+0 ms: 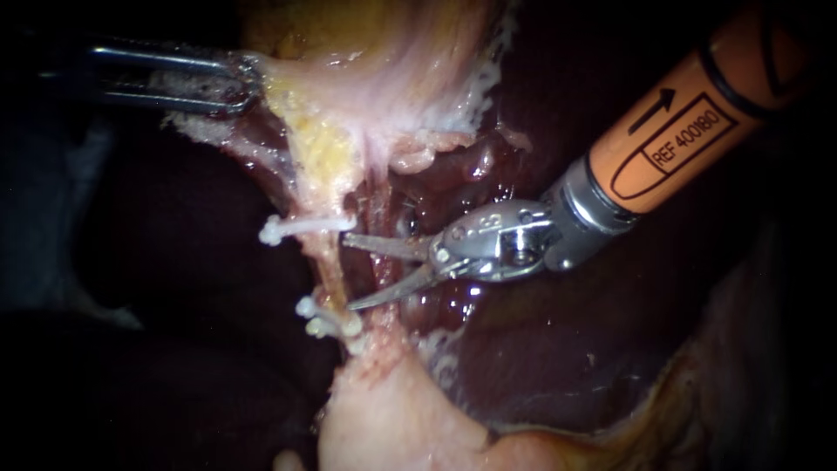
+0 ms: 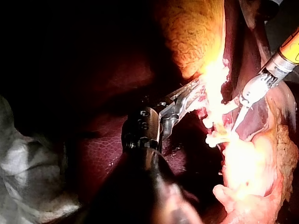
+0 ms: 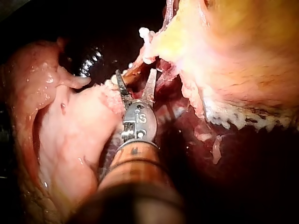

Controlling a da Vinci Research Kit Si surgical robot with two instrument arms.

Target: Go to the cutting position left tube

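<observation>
**Endoscope view.** The left instrument (image 1: 240, 83) is coming in from the far left, and its jaws are clamping the pale edge of the gallbladder (image 1: 375, 61) from two sides. This is drawing the tissue taut above the dark liver (image 1: 610, 349). The left tube (image 1: 330, 266) is running down from that tissue. It is carrying an upper clip (image 1: 301, 227) and a lower pair of clips (image 1: 324, 321). The right instrument (image 1: 349, 271) is reaching in from the upper right with its blade-like jaws standing apart and gripping nothing. Their tips are lying at the tube's right edge, level with the bare stretch between the clips.

**Left wrist view.** The left instrument (image 2: 184, 95) is gripping brightly lit tissue ahead of it. The right instrument (image 2: 239, 114) is pointing toward the clipped strand beyond.

**Right wrist view.** The right instrument (image 3: 136, 80) is holding its jaws parted, and a reddish strand, apparently the left tube (image 3: 134, 73), is showing in the gap near the tips. A clip (image 3: 145, 35) is lying ahead.

**Progress.** The approach is appearing nearly complete, with height and alignment looking right. What is seemingly remaining is a slight advance leftward until the tube is sitting fully between the jaws, clear of both clip sites.
</observation>
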